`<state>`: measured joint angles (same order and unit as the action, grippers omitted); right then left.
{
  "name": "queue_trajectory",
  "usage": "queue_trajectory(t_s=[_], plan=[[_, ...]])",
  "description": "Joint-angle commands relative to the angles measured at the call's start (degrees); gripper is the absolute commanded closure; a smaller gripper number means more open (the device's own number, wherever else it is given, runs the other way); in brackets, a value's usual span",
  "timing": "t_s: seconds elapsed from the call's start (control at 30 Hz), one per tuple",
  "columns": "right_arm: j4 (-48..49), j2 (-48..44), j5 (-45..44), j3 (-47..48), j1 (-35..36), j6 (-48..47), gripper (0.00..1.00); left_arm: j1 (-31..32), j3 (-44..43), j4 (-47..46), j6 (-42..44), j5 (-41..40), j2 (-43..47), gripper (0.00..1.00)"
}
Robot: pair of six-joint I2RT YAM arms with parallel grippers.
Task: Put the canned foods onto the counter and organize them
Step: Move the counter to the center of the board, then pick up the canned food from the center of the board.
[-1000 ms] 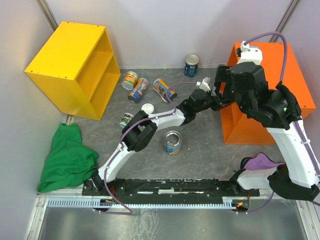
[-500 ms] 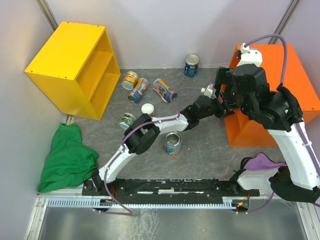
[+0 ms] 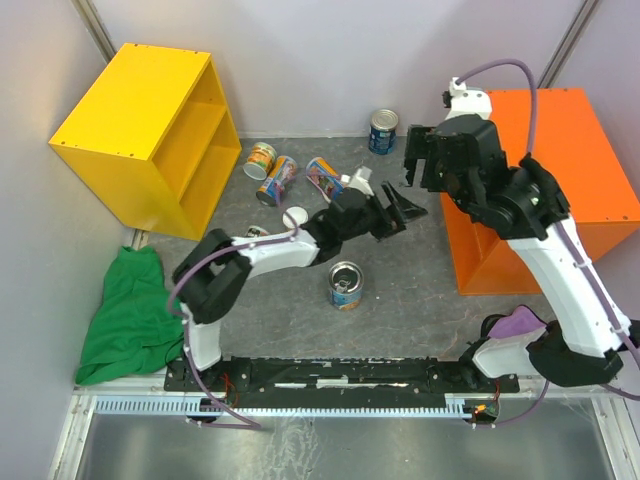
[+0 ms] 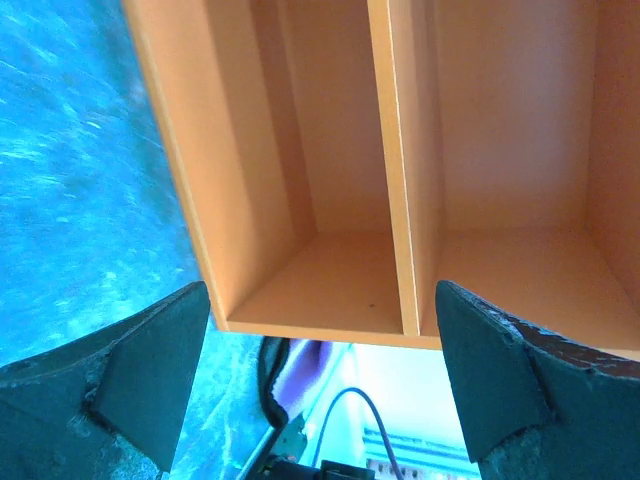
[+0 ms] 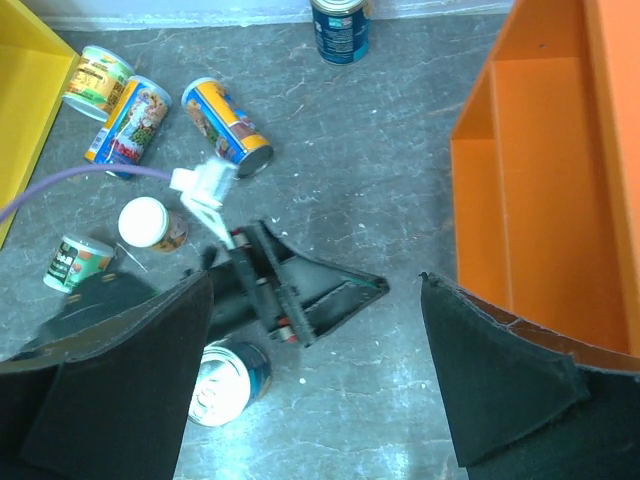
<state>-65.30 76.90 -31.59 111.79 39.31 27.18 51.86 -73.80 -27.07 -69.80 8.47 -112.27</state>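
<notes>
The orange counter (image 3: 545, 165) stands at the right, and its two compartments (image 4: 330, 150) fill the left wrist view with no can showing inside. Several canned foods lie on the grey floor. A blue tin (image 3: 383, 131) stands at the back and a silver-topped tin (image 3: 346, 284) in the middle. Three colourful cans (image 5: 130, 120) lie near the yellow cabinet, and a white-lidded can (image 5: 145, 221) sits below them. My left gripper (image 3: 405, 200) is open and holds nothing, pointing at the counter's open side. My right gripper (image 3: 408, 160) hovers open above it, also holding nothing.
A yellow cabinet (image 3: 150, 135) sits tilted at the back left. Below it, a green cloth (image 3: 140, 315) lies by the left wall. A purple cloth (image 3: 520, 325) rests near the right arm's base. Grey walls close in the back and sides.
My left gripper has gone from shut to wide open and drawn back leftward from the counter. The right arm has shifted slightly left.
</notes>
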Motion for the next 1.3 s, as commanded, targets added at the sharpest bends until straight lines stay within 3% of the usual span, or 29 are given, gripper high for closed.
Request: queue_trajectory(t_s=[0.0, 0.23, 0.37, 0.63, 0.87, 1.27], plan=[[6.49, 3.59, 1.36, 0.01, 0.07, -0.91, 0.08, -1.77, 6.62, 6.11, 9.59, -4.98, 13.04, 0.01], [8.85, 17.05, -0.91, 6.98, 0.05, -1.7, 0.05, -3.85, 17.83, 15.34, 14.4, -10.1, 29.12, 0.01], [11.59, 25.58, -3.56, 11.41, -0.73, -2.29, 0.01, -4.08, 19.63, 20.88, 20.58, -12.81, 35.79, 0.01], [14.23, 45.41, -0.54, 24.25, -6.69, -2.96, 0.01, -4.12, 20.92, 27.93, 28.28, -17.34, 47.16, 0.01], [19.18, 58.4, 2.01, 35.04, -12.59, -5.3, 0.01, -6.48, 25.74, 23.64, 31.79, -17.95, 52.3, 0.01], [32.87, 69.6, 5.05, 38.34, -17.66, -8.88, 0.01, -9.67, 32.26, 9.09, 34.78, -11.86, 51.62, 0.01]])
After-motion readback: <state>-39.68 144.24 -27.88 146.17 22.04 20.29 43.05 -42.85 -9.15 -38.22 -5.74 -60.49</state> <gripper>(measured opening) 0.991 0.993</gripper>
